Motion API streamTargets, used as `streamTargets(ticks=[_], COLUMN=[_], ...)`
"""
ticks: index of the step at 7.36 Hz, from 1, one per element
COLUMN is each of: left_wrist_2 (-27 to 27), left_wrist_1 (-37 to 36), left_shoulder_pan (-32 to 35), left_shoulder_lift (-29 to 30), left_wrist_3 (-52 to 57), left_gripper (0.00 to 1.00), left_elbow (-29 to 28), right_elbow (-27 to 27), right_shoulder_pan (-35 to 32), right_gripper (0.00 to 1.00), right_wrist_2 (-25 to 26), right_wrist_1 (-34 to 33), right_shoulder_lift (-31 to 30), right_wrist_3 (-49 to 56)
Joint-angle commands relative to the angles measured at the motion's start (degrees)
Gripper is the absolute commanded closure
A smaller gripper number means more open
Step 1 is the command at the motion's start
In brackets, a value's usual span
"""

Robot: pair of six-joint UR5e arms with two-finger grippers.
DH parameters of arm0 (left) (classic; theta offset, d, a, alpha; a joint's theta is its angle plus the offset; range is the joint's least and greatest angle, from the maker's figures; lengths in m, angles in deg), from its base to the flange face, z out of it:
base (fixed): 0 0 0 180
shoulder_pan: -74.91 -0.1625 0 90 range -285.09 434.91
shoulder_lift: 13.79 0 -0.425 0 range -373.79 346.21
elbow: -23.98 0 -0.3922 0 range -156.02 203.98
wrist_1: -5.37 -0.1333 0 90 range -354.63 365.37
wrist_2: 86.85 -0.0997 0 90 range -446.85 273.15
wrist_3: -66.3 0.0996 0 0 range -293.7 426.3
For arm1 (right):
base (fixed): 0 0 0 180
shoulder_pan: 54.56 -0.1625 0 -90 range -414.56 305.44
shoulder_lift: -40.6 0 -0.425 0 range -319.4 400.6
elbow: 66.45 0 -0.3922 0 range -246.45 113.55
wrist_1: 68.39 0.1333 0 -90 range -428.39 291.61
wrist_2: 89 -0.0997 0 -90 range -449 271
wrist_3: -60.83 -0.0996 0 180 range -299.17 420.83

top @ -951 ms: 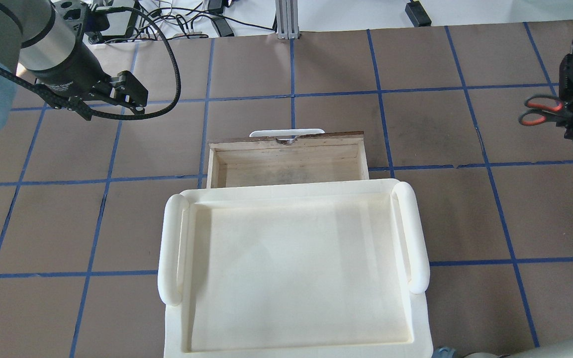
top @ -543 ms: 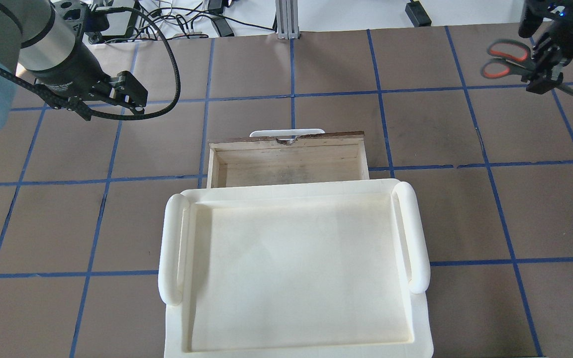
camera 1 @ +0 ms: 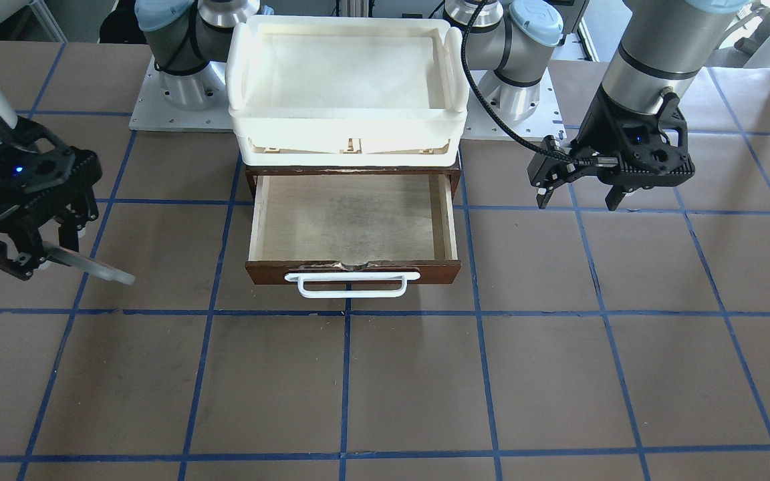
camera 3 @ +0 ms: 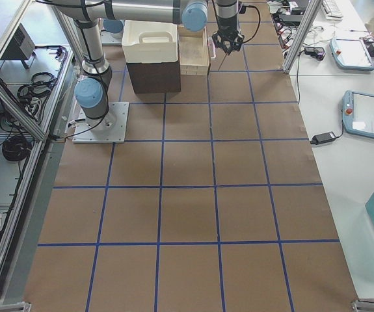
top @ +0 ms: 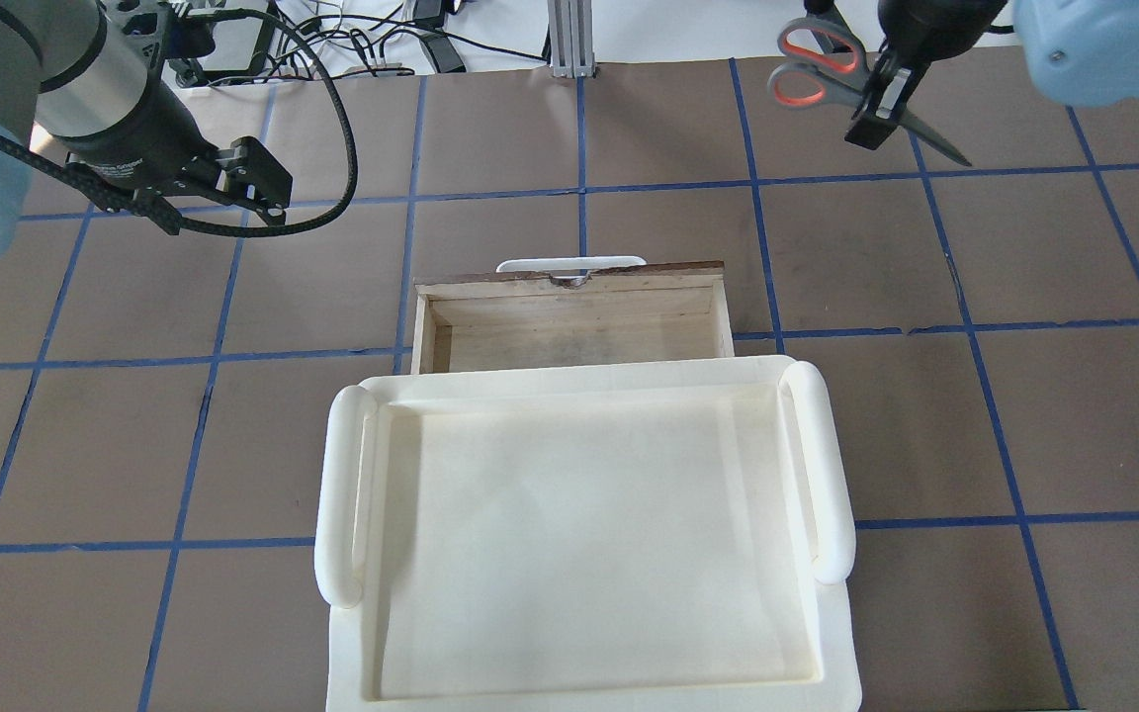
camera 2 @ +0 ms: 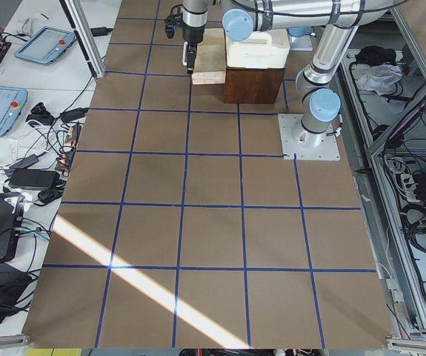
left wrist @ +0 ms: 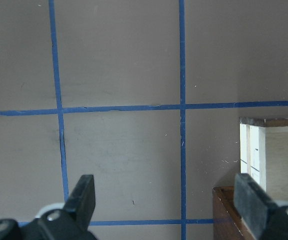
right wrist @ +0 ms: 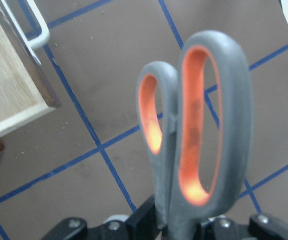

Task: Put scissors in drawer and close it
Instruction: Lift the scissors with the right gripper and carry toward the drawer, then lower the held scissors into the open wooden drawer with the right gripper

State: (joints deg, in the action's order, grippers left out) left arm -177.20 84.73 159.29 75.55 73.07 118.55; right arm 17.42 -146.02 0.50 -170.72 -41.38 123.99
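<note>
Table: a brown sheet (top: 925, 415) covers it, ruled into large squares by blue tape (top: 757, 183); faint dark scuffs mark the squares past the drawer.
Light: a bright diagonal band of sunlight (camera 2: 124, 282) crosses the end of the table nearest the left side camera.
Room: white benches (camera 2: 20, 67) run along the far side of the table, carrying handheld screens (camera 3: 367, 114) and loose cables (camera 2: 35, 178). The arms rise from a metal base plate (camera 2: 309, 137).
Right fingers (top: 866, 127): closed on the scissors (right wrist: 173, 150) near the pivot, holding them in the air above the table. The grey, orange-lined loops stick back past the fingers toward the wrist camera, and the slim blades run out beyond them on the other side, shut together.
Left fingers (left wrist: 85, 197): spread wide with nothing between them, hanging over bare table.
Drawer (top: 569, 297): pulled open between the two sets of fingers, its pale plywood floor showing. It is well apart from the right fingers. In the left wrist view one corner sits just under the far fingertip.
Handle (top: 530, 264): a white bar on the drawer's dark front, on the side facing away from the robot.
Cabinet (camera 3: 154, 77): a dark brown box housing the drawer.
Tray (top: 827, 465): cream-white plastic, resting on top of the cabinet, nearer the robot than either set of fingers.
</note>
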Motion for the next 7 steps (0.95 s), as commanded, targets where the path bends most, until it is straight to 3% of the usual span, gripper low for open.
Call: streamTargets(ticks=[1,5,7], left_wrist_2=[0.00,0.08,0.00], left_wrist_1=[-0.25,-0.26,-0.26], left_shoulder_pan=[-0.01,-0.97,-1.06], left_shoulder_lift=[-0.05,-0.14,-0.05], left_wrist_3=[0.00,-0.09,-0.09], left_gripper=[0.00,0.00,0.00], left_elbow=[0.00,-0.09,-0.01], right_elbow=[0.41,0.77,1.12], right_shoulder_pan=[-10.72,-23.03,-24.38], right_gripper=[1.00,1.00,1.00], right_wrist_2=[1.64,2.52,2.44], right_wrist_1=[1.07,-1.03,-2.87], right_shoulder_lift=[0.67,7.17,9.82], right_wrist_3=[-7.84,-16.74,-16.06])
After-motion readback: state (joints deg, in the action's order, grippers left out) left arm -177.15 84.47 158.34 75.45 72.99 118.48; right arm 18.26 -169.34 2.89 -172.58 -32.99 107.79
